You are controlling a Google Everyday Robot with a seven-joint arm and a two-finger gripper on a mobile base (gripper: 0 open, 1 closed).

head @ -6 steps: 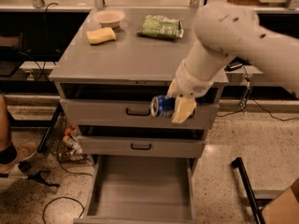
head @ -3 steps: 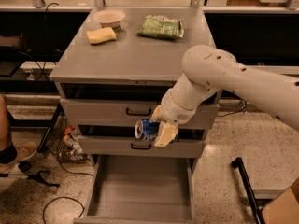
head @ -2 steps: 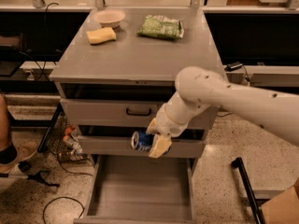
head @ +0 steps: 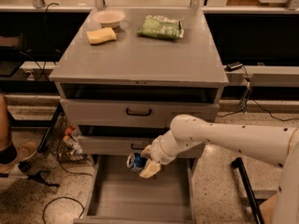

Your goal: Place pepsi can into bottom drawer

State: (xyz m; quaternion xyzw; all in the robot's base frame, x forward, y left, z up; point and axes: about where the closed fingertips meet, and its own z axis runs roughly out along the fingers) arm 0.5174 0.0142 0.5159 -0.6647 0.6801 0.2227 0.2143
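Note:
The pepsi can [head: 135, 162], blue with a silver rim, lies tilted on its side in my gripper [head: 145, 161]. The gripper is shut on it and holds it just above the back part of the open bottom drawer [head: 140, 195], in front of the middle drawer's face. My white arm [head: 224, 139] reaches in from the right. The bottom drawer is pulled out towards the camera and its grey floor is bare.
On the cabinet top [head: 140, 55] lie a green snack bag [head: 160, 27], a yellow sponge [head: 101, 35] and a pale bowl [head: 109, 17]. Two upper drawers with black handles [head: 138, 111] stand shut. Cables and a person's shoe [head: 14, 155] are on the floor at left.
My gripper with the can has moved down and to the left, from in front of the top drawer to just above the open bottom drawer.

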